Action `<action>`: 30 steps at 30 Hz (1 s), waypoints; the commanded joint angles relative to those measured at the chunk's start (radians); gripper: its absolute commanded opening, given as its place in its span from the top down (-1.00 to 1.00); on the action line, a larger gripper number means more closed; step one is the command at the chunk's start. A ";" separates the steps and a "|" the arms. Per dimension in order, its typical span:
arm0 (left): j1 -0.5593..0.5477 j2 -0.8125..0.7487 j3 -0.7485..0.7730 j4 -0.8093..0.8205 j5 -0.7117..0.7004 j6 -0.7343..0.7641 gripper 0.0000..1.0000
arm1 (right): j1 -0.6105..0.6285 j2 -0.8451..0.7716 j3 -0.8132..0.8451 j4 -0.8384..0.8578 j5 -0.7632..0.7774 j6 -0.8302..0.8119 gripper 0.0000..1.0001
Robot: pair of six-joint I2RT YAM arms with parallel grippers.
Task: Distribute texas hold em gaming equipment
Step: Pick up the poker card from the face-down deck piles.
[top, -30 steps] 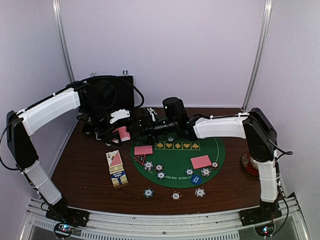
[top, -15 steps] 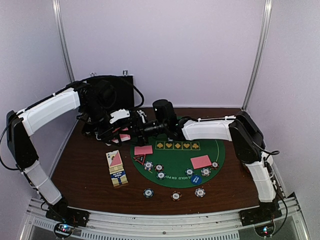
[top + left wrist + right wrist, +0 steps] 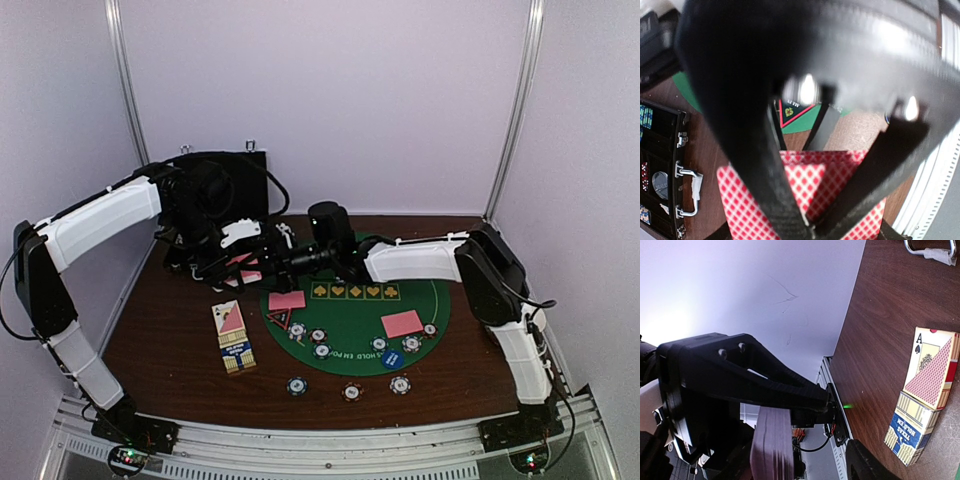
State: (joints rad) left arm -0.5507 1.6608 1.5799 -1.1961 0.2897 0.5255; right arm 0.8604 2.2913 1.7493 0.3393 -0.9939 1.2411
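Observation:
My left gripper is shut on a deck of pink-backed cards and holds it above the table at the far left edge of the green mat. In the left wrist view its fingers hold the deck between them. My right gripper is open and reaches up to that deck; the right wrist view shows the deck's edge beside its fingers. Two pink cards lie on the mat. Several striped chips and a blue disc lie on its near part; three chips lie on the wood.
The black case stands open at the back left, its handle side also in the left wrist view. A card box lies on the wood left of the mat, also in the right wrist view. A red object sits at the right edge.
My right arm has reached left across the mat's far edge until its gripper is at the deck. The left gripper has stayed in place with the deck.

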 commanded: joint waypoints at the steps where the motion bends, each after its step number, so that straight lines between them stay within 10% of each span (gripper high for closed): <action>1: 0.001 -0.023 0.019 0.004 0.020 0.008 0.71 | -0.036 -0.060 -0.063 -0.054 0.009 -0.047 -0.15; 12: 0.001 -0.021 0.014 0.004 0.016 0.010 0.72 | -0.047 -0.137 -0.102 -0.111 0.011 -0.099 0.02; 30: 0.001 -0.013 0.012 0.004 -0.006 0.008 0.72 | -0.073 -0.248 -0.192 -0.012 0.033 0.002 1.00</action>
State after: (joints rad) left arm -0.5514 1.6608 1.5799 -1.2037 0.2882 0.5255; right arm 0.8169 2.1010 1.5936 0.2707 -0.9649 1.2068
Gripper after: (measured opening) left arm 0.656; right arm 0.021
